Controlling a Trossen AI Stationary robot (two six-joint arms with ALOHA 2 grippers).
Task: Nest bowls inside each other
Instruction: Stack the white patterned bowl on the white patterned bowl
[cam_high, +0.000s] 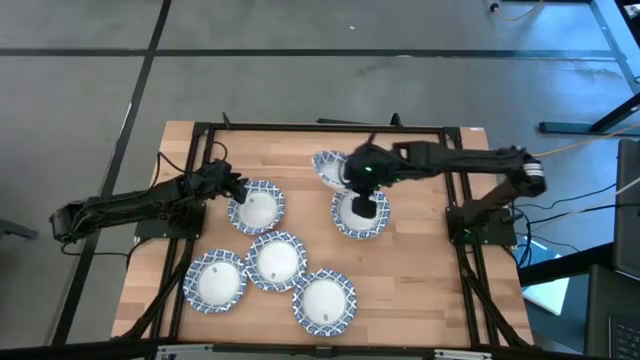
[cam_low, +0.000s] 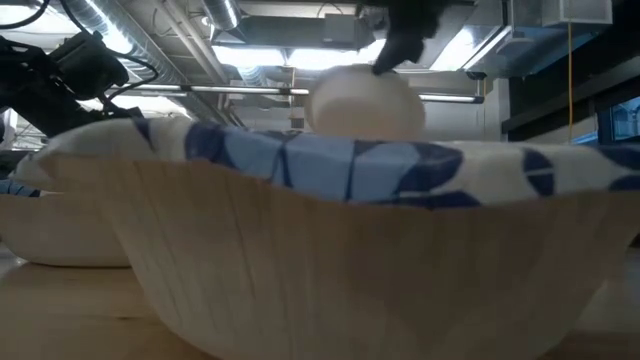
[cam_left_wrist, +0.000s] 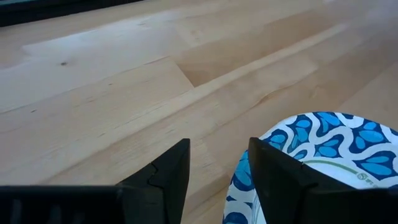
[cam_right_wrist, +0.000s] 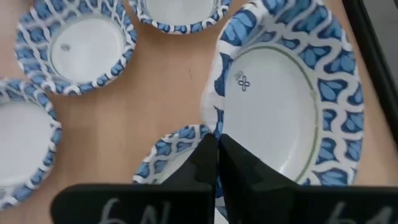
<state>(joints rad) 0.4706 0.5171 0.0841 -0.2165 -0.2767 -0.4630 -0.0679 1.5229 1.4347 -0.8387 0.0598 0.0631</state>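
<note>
right gripper (cam_right_wrist: 216, 163) pinches a light, thin bowl (cam_right_wrist: 283, 93) by its rim near the table's far edge; left gripper (cam_left_wrist: 217, 171) half-open, empty.

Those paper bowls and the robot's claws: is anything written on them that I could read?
Held bowl: small clover-like mark inside, no letters.
Bowl by the left end effector: tiny print near its rim, too small to read.
Right end effector: pale scrawl on its body, cut off, unreadable.
</note>
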